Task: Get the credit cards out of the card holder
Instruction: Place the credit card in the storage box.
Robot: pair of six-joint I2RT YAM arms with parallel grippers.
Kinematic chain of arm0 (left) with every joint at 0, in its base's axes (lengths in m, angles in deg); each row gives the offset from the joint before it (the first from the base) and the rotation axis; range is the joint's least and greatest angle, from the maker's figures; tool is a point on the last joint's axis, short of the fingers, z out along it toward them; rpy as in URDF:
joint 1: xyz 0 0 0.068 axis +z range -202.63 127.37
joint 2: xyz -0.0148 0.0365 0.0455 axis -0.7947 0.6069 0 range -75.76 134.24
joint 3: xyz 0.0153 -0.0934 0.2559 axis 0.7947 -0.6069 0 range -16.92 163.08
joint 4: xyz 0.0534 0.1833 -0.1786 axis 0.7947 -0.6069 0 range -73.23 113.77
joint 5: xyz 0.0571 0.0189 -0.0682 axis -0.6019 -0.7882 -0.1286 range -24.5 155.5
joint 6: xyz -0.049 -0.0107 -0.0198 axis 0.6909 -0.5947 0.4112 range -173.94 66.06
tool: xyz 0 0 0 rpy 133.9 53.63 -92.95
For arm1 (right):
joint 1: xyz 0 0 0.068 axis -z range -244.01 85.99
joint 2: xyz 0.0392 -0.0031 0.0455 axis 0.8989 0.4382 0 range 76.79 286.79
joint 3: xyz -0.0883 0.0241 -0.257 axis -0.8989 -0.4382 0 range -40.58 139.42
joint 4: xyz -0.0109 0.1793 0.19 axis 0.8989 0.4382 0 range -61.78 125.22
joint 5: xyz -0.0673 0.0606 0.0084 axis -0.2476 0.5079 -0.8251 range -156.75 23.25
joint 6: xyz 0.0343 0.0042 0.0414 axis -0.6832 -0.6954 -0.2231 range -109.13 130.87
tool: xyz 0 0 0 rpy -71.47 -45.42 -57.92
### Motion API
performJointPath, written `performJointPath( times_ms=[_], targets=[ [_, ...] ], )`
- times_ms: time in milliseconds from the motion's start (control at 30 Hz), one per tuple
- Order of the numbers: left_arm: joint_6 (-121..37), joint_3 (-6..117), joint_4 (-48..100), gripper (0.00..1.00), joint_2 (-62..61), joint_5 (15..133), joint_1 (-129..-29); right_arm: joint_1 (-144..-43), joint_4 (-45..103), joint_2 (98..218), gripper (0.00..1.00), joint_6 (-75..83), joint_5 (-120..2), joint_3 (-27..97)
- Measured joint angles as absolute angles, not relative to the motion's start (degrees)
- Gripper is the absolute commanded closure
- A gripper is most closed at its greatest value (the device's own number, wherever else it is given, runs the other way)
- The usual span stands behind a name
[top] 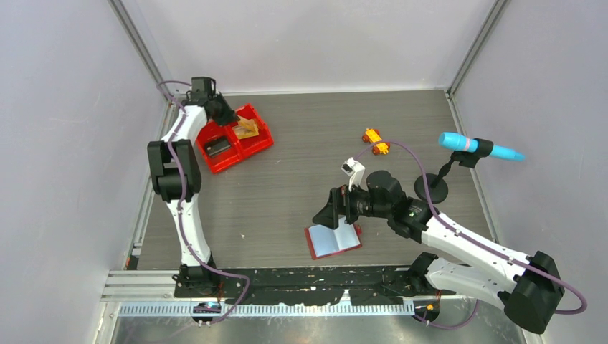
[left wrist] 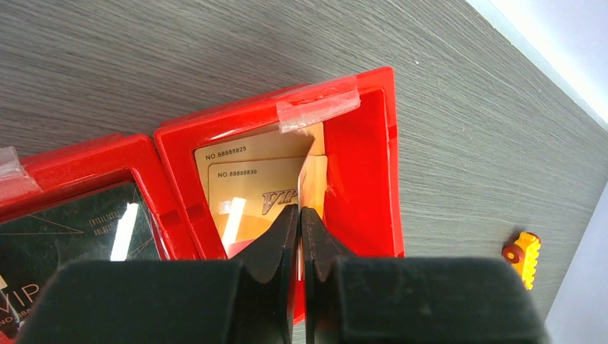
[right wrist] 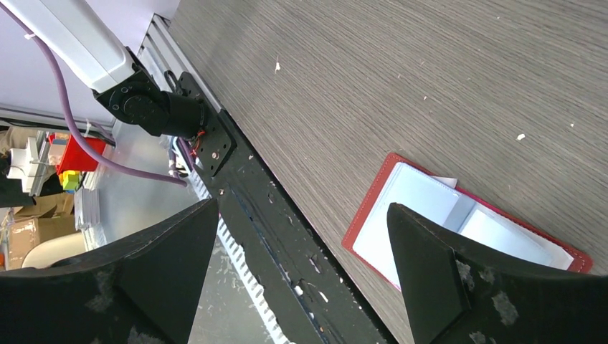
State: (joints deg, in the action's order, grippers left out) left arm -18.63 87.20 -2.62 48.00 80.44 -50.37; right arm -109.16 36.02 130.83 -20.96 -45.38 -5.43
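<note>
**Left arm parked over the red bin, right arm hanging above the open wallet**

Top view first. The left arm rises from its base at about 7 o'clock, folds at the elbow and reaches up to 11 o'clock, where the left gripper (top: 231, 118) hangs over the bright red two-compartment plastic bin (top: 262, 143). An orange-yellow card (top: 247, 128) lies in the bin's right compartment, something dark in the left one. The right arm stretches from 4 o'clock towards the middle of the grey wood-grain table (top: 287, 193), wrist rolled sideways, and the right gripper (top: 328, 209) hovers just above the small dark red folding card holder (top: 333, 241), which lies open at about 6 o'clock with its pale blue lining up. A chunky orange-yellow toy vehicle (top: 375, 140) sits at 1 o'clock, and a blue pen-shaped thing on a black stand (top: 479, 148) at 3 o'clock.

Left wrist view: the black fingers (left wrist: 276, 244) are all but closed, only a sliver between the tips. A thin pale card edge lines up with that sliver, but I can't tell if it's actually pinched. Below them, gold credit cards (left wrist: 251, 179) with printed numbers lie stacked in the bin's compartment.

Right wrist view: the fingers (right wrist: 423, 265) are spread wide with nothing between them, and the open holder lies below at 4 o'clock.
</note>
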Motion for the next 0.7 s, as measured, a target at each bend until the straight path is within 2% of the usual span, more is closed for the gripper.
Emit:
performJointPath(
  times_ms=[700],
  targets=[
    [-19.26,94.26,-5.75,0.66,49.27,78.52,-50.37,-108.74,39.1,128.69,0.05,-20.76,-48.29,-4.47]
  ],
)
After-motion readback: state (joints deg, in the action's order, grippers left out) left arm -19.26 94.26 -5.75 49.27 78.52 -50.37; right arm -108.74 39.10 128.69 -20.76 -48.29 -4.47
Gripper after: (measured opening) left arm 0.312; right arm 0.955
